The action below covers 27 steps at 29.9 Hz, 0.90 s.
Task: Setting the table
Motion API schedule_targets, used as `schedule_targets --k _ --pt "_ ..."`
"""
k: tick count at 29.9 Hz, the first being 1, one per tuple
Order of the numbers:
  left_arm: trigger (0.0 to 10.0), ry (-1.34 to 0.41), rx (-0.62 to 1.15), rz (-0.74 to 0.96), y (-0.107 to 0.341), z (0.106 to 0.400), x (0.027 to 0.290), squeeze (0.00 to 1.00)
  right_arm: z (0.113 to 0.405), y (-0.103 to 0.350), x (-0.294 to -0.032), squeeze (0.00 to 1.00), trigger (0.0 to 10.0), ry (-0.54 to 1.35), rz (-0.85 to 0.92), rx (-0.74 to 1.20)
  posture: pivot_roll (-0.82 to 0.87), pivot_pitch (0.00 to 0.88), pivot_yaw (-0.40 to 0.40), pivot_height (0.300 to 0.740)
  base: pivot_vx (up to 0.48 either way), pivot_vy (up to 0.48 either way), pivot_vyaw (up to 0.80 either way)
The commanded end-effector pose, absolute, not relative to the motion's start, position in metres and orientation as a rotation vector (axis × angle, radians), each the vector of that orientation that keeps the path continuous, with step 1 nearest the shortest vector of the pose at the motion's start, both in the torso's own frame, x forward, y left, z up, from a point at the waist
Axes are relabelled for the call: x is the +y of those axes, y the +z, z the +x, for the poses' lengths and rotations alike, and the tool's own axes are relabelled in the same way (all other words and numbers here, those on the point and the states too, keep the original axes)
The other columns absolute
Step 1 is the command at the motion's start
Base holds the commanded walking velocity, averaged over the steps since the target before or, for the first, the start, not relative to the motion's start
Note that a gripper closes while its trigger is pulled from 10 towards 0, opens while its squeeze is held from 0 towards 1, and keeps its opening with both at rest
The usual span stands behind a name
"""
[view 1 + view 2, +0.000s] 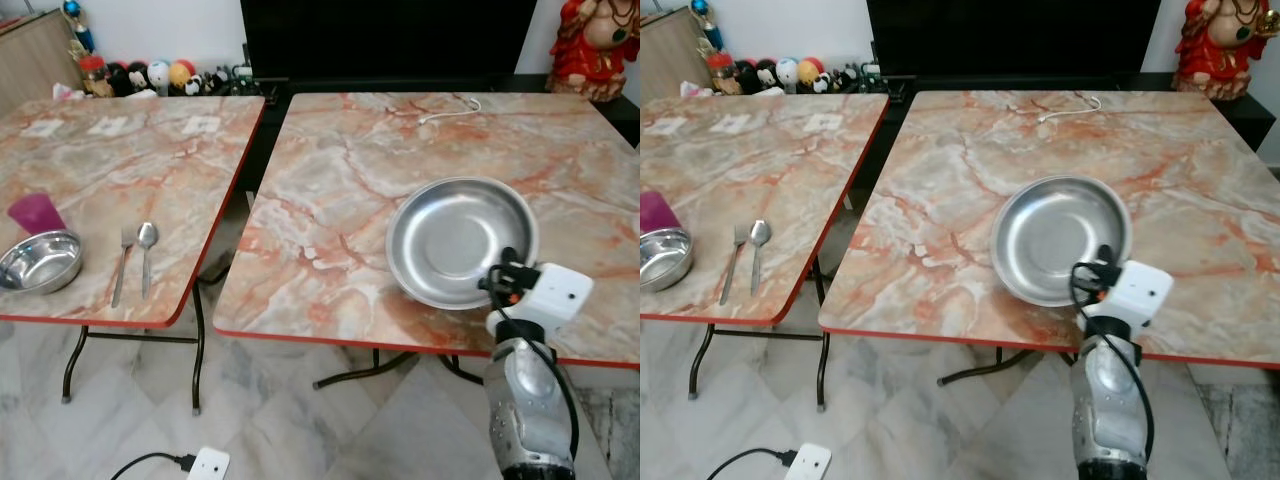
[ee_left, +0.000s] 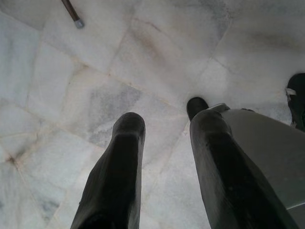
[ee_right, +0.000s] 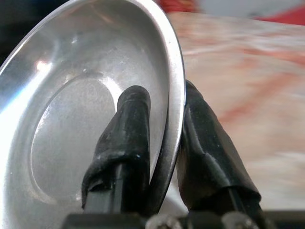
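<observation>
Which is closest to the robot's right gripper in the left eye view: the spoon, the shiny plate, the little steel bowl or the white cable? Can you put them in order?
1. The shiny plate: the right gripper has its fingers clamped on its rim.
2. The white cable: far edge of the same table.
3. The spoon: on the left table, beside a fork.
4. The little steel bowl: left of the cutlery, farthest.

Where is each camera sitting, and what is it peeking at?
Left eye view: on the head, looking forward and down at two marble tables; the right arm reaches up to the steel plate.
Right eye view: beside it, same scene, with the fork and spoon.
Left wrist view: on the left wrist, looking along the open left pincer at the floor.
Right wrist view: on the right wrist, close on the right pincer clamping the plate's rim.
Shared: the plate shows in both eye views and the right wrist view.
</observation>
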<state>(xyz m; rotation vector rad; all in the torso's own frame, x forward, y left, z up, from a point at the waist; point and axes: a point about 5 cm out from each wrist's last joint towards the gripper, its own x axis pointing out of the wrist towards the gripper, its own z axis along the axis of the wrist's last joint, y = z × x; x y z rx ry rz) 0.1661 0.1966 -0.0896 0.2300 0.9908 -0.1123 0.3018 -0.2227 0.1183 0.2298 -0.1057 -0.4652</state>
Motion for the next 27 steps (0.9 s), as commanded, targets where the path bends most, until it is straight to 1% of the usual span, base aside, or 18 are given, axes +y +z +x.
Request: schedule_targets --k 1,4,6,14,22,23,24,27 --pt "10.0 -0.104 1.018 0.229 -0.092 0.161 0.199 0.00 0.304 0.121 -0.236 0.00 10.0 -0.551 0.261 -0.095 -0.12 0.029 0.057 0.740 0.000 0.000 0.00" --pt "10.0 -0.105 1.019 0.229 -0.092 0.161 0.199 0.00 0.305 0.119 -0.239 0.00 10.0 -0.584 0.274 -0.070 -0.12 0.030 0.057 0.740 0.000 0.000 0.00" --pt "10.0 -0.103 1.018 0.229 -0.092 0.161 0.199 0.00 0.306 0.116 -0.235 0.00 10.0 -0.581 0.352 -0.061 -0.12 0.031 0.057 0.740 0.000 0.000 0.00" --pt "10.0 -0.100 1.019 0.233 -0.091 0.161 0.200 0.00 0.304 0.099 -0.228 0.00 10.0 -0.626 0.470 0.020 -0.12 0.035 0.061 0.740 0.000 0.000 0.00" --pt "10.0 -0.102 1.018 0.235 -0.091 0.161 0.201 0.00 0.302 0.094 -0.223 0.00 10.0 -0.618 0.481 0.047 -0.12 0.036 0.062 0.740 0.000 0.000 0.00" --pt "10.0 -0.102 1.017 0.236 -0.091 0.162 0.201 0.00 0.301 0.093 -0.222 0.14 10.0 -0.628 0.479 0.051 -0.12 0.036 0.063 0.740 0.000 0.000 0.00" --pt "10.0 -0.103 1.016 0.236 -0.091 0.162 0.201 0.00 0.300 0.092 -0.223 0.15 10.0 -0.646 0.475 0.057 -0.12 0.034 0.063 0.740 0.000 0.000 0.00" --pt "10.0 -0.102 1.013 0.237 -0.091 0.163 0.201 0.00 0.296 0.088 -0.225 0.14 10.0 -0.692 0.481 0.072 -0.12 0.034 0.063 0.740 0.000 0.000 0.00"
